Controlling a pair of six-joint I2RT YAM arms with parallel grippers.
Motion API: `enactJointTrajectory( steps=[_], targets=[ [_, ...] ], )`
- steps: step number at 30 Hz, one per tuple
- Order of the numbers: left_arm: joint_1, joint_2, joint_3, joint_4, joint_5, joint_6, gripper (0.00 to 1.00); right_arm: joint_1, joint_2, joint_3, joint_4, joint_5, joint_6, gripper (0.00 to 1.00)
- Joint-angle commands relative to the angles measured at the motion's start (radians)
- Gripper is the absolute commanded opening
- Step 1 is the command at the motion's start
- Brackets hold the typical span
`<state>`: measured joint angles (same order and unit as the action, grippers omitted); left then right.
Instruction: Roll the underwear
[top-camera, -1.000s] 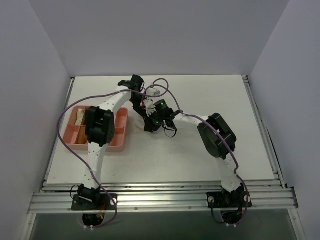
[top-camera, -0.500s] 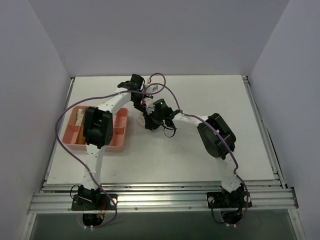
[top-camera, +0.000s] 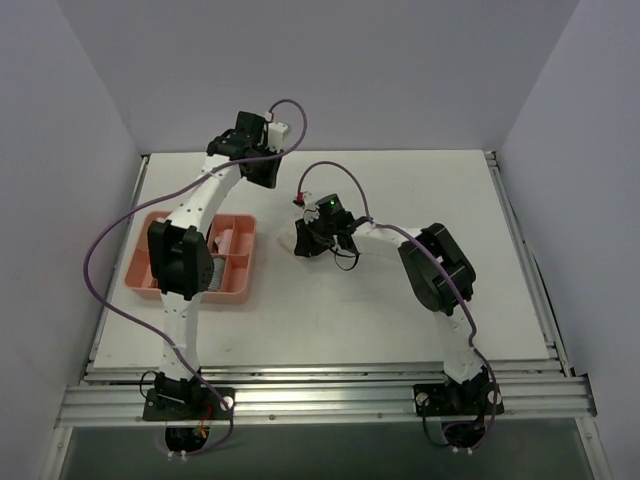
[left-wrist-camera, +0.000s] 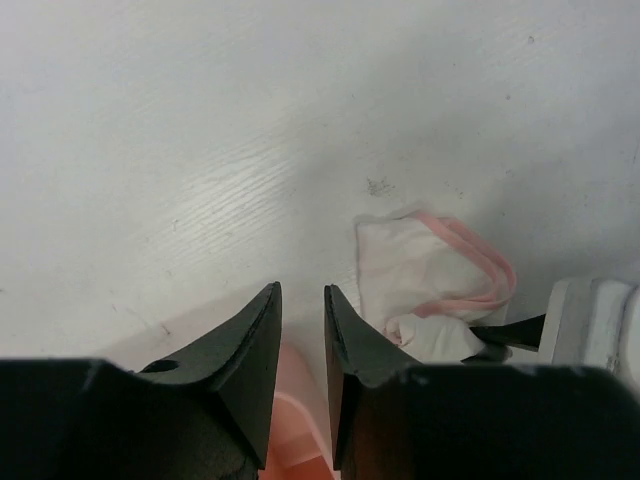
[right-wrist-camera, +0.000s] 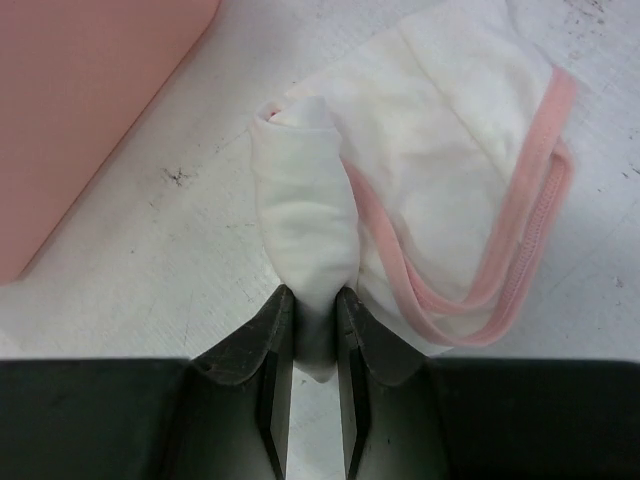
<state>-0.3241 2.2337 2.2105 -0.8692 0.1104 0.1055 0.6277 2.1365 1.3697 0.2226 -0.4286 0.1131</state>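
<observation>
The underwear (right-wrist-camera: 440, 120) is a small white garment with pink trim, lying on the white table with one end rolled into a tube (right-wrist-camera: 305, 230). It also shows in the left wrist view (left-wrist-camera: 425, 275). My right gripper (right-wrist-camera: 312, 320) is shut on the near end of that rolled part, low on the table at the centre (top-camera: 305, 243). My left gripper (left-wrist-camera: 302, 300) is empty, its jaws a small gap apart. It is raised at the back of the table (top-camera: 266, 168), up and left of the garment.
A pink divided tray (top-camera: 243, 293) stands on the left of the table with rolled garments in its compartments. Its corner shows in the right wrist view (right-wrist-camera: 90, 100), close to the left of the underwear. Purple cables loop over both arms.
My left gripper has lifted away from the underwear, up and back towards the rear wall. My right gripper stays on the garment at nearly the same spot.
</observation>
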Motion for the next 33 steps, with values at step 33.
enactJointTrajectory(
  steps=[33],
  targets=[
    [-0.053,-0.600,-0.816,0.526,0.776,0.679,0.26,-0.160,0.017,-0.250,-0.531,0.056,-0.004,0.00]
  ],
)
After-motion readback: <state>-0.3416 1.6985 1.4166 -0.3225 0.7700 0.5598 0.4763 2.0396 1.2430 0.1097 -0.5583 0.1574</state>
